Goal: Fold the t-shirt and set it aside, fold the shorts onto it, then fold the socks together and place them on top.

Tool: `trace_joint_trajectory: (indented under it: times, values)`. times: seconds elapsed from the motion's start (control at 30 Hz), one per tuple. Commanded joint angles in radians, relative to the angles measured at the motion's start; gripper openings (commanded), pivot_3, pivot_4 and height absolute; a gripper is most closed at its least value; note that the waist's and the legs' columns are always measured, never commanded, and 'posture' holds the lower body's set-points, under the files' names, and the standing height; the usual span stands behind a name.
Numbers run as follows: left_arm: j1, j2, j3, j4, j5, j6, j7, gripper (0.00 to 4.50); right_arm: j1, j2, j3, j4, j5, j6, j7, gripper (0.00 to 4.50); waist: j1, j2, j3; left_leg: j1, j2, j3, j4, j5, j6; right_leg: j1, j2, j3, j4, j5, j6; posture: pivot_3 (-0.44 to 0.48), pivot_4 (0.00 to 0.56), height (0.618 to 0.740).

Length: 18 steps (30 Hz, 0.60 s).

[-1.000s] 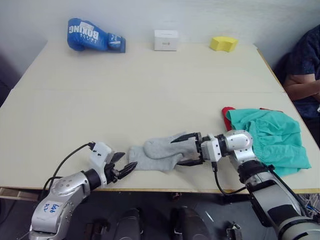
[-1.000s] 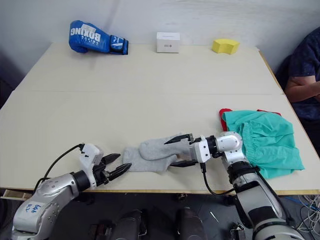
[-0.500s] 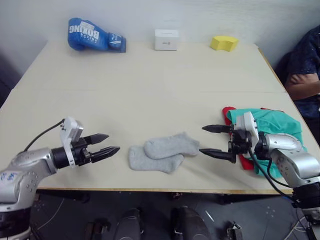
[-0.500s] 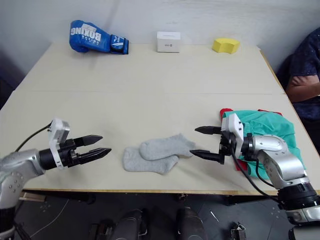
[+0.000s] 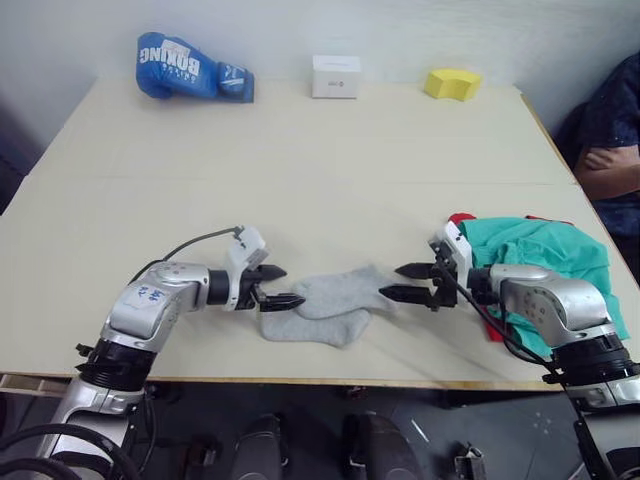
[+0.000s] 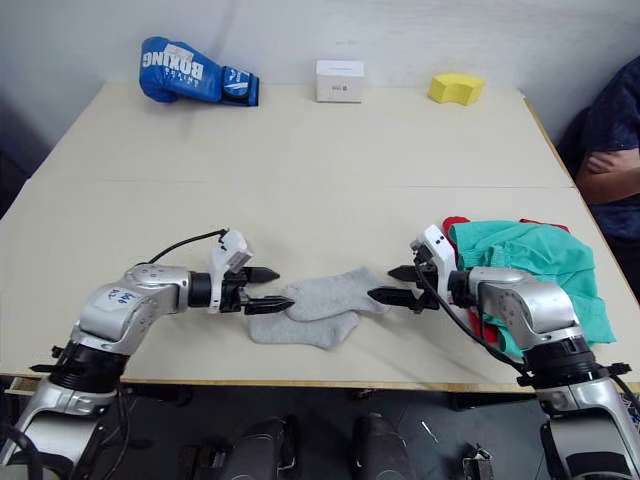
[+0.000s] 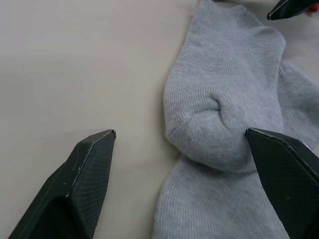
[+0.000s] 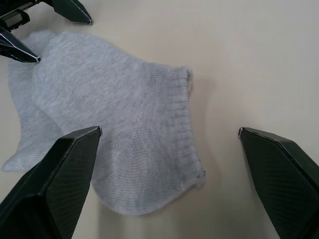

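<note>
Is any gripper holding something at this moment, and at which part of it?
Nothing is held. The left gripper and the right gripper are both open, one at each end of the socks, which lie flat on the table.

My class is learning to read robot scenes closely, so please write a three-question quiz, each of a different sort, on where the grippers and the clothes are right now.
1. True or false: the left gripper is shut on the socks.
2. What lies directly under the shorts? A) the t-shirt B) the boxing glove C) the white box
3. Fill in: the right gripper hangs open at the socks' ____ end.

Key: 1 false, it is open; 2 A; 3 cuff.
</note>
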<state>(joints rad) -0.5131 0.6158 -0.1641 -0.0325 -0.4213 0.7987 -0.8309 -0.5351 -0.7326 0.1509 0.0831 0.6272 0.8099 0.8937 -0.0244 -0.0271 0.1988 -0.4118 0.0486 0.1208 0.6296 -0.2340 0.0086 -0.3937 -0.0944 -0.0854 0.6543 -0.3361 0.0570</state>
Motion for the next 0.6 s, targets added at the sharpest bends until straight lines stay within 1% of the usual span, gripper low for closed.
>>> trace_joint_trajectory:
  times: [0.03,0.1,0.2,0.37,0.4,0.47,0.6]
  values:
    - [-0.018,-0.016,-0.016,0.005,0.021,-0.011,-0.009,4.41,-0.010,0.021,-0.008,-0.027,-0.019,0.019,0.012,4.32,0.000,0.000,0.000,0.000,0.000,0.000,0.001,0.000,0.000,0.000,0.000,0.000,0.000,0.000,0.001,0.000,0.150,0.740]
    - [-0.021,-0.020,-0.025,0.010,0.028,-0.016,-0.018,4.43,-0.008,0.028,-0.001,-0.028,-0.034,0.033,0.014,3.90,0.000,0.000,0.000,0.001,0.000,0.000,0.000,0.000,0.001,0.001,0.000,0.000,0.000,0.001,0.001,0.000,0.150,0.740]
    - [-0.027,-0.033,-0.026,0.021,0.041,-0.025,-0.018,4.43,0.000,0.039,-0.007,-0.037,-0.045,0.055,0.011,2.85,0.000,0.000,0.000,0.001,0.000,0.000,0.000,0.000,0.000,0.001,0.000,0.001,0.000,0.001,0.001,0.000,0.150,0.740]
    - [-0.033,-0.055,-0.031,0.030,0.059,-0.027,-0.010,4.43,0.026,0.059,-0.010,-0.050,-0.087,0.013,0.008,1.08,0.000,0.000,0.000,0.001,0.000,0.000,0.000,0.000,0.000,0.000,0.000,0.001,0.000,0.001,0.001,0.000,0.150,0.740]
    - [-0.033,-0.058,-0.029,0.029,0.059,-0.025,-0.010,4.03,0.030,0.063,-0.013,-0.051,-0.093,0.007,0.008,0.72,0.000,0.000,0.000,0.001,0.000,0.000,0.000,0.000,0.000,0.001,0.000,0.001,0.000,0.001,0.001,0.000,0.150,0.740]
    - [-0.030,-0.066,-0.020,0.026,0.053,-0.019,-0.009,3.51,0.034,0.073,-0.025,-0.044,-0.107,-0.017,0.006,0.01,0.000,0.000,0.000,0.001,0.000,0.000,0.000,0.000,0.000,0.001,0.000,0.001,0.000,0.001,0.001,0.000,0.150,0.740]
    - [-0.029,-0.067,-0.017,0.027,0.064,-0.031,-0.013,2.22,0.031,0.083,-0.041,-0.030,-0.116,-0.042,0.012,0.00,-0.001,0.000,0.000,0.001,0.000,0.000,0.000,0.000,0.000,0.000,0.000,0.000,0.000,0.001,0.001,0.000,0.150,0.740]
